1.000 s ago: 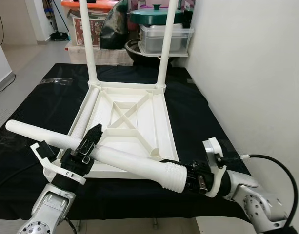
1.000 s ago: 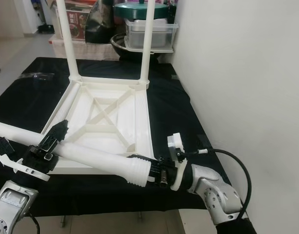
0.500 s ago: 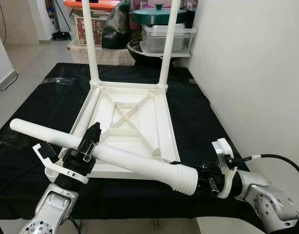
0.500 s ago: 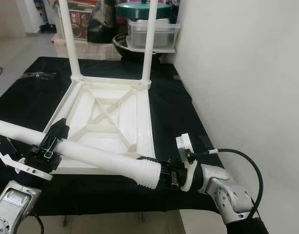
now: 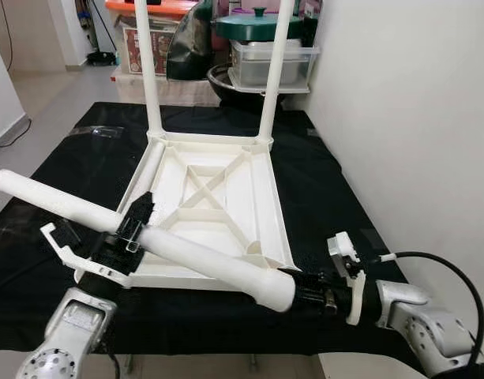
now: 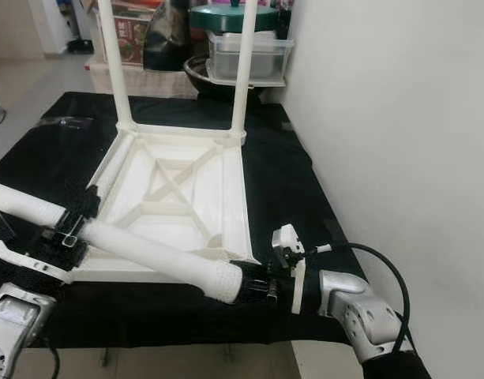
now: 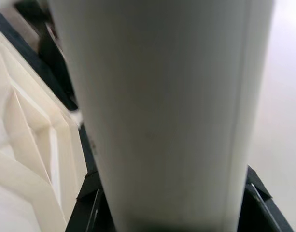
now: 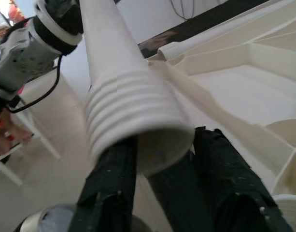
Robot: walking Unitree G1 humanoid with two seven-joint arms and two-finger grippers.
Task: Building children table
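You have the long white plastic table leg (image 5: 186,254) carried across both arms, its long axis slanting from your far left to your near right. The right end effector (image 5: 314,298) is clamped on its ribbed end, just beside the near right corner socket (image 5: 260,249) of the upturned white tabletop (image 5: 214,197) on the black desk (image 5: 320,189). The left end effector (image 5: 131,234) clamps mid-shaft, arm raised.

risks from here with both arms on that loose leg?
1. The right gripper pinches only the ribbed end of the loose leg; it could slip out.
2. The leg is held above the upturned tabletop's near edge, so swinging it may drag that.
3. The two standing legs sit close and could be struck.
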